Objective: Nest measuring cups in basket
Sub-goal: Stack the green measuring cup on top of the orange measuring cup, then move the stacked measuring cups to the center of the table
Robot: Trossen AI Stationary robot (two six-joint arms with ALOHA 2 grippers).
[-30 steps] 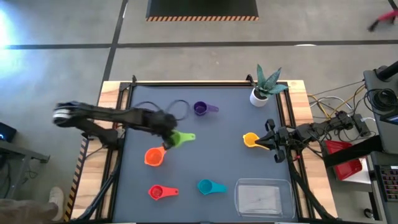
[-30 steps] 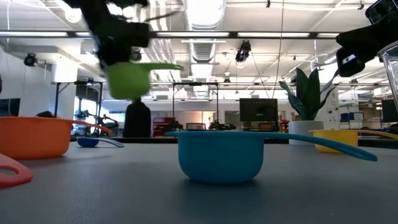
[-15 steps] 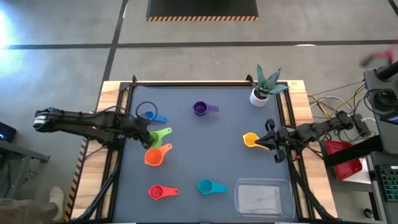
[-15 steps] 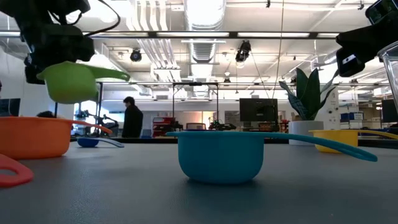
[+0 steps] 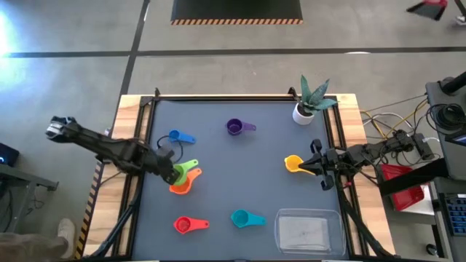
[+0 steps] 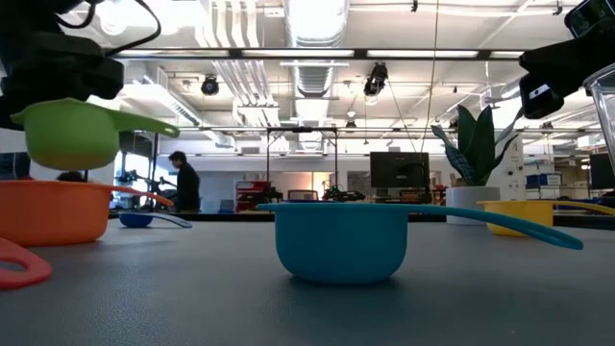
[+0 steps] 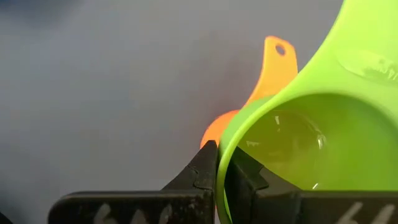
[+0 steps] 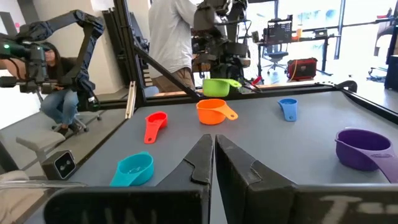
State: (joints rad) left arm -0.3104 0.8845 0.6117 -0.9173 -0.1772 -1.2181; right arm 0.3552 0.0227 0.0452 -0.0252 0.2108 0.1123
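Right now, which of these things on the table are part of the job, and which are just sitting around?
Part of the job:
green cup, held by the left end effector above the orange cup
blue cup
purple cup
yellow cup
red cup
teal cup
clear basket

Just sitting around:
potted plant

Glossy plastic is showing on the green cup (image 7: pixel 311 143), catching highlights beside the smooth orange cup (image 7: pixel 267 74). Both are sitting over the matt grey tabletop (image 5: pixel 240 175), edged in pale wood.
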